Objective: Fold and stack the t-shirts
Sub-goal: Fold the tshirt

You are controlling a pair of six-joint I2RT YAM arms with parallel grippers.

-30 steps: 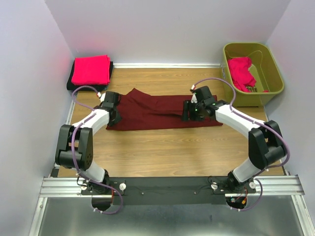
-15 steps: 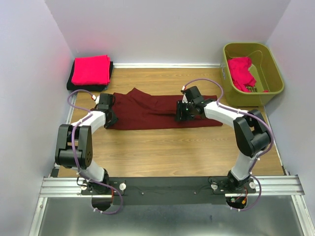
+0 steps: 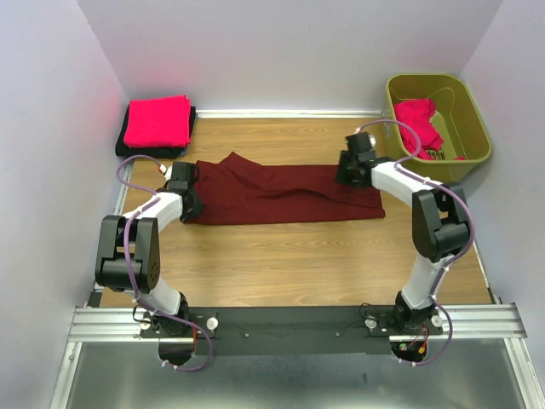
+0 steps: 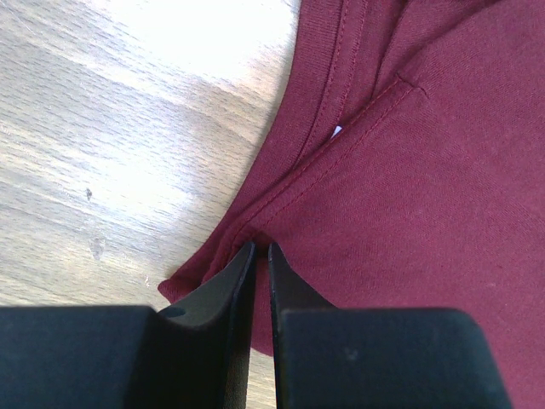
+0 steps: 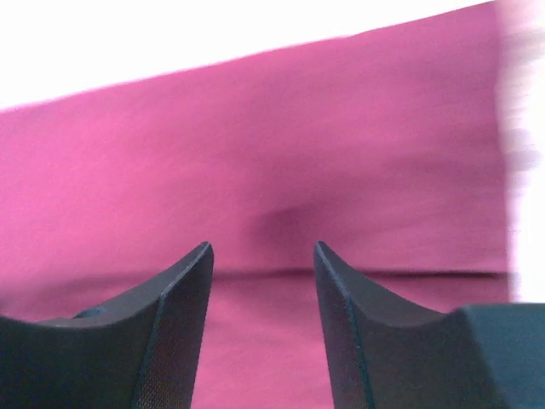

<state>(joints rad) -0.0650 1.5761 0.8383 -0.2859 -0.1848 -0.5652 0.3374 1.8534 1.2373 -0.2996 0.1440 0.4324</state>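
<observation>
A dark maroon t-shirt (image 3: pixel 272 192), folded into a long strip, lies across the middle of the table. My left gripper (image 3: pixel 189 198) is at its left end. In the left wrist view the left gripper (image 4: pixel 257 249) is shut on a fold of the maroon t-shirt (image 4: pixel 409 187) near the collar seam. My right gripper (image 3: pixel 347 169) is over the strip's far right part. In the right wrist view the right gripper (image 5: pixel 262 247) is open, with the maroon t-shirt (image 5: pixel 255 145) lying flat beneath it. A folded pinkish-red t-shirt (image 3: pixel 157 121) lies on a folded black t-shirt (image 3: pixel 126 150) at the back left.
An olive-green bin (image 3: pixel 468 119) at the back right holds a crumpled pinkish-red t-shirt (image 3: pixel 415 123). White walls close in the wooden table (image 3: pixel 289 256) on three sides. Bare wood shows in the left wrist view (image 4: pixel 102 128).
My right gripper has moved from the middle of the maroon strip toward its far right edge. My left gripper shifted slightly left a second ago and has held still since.
</observation>
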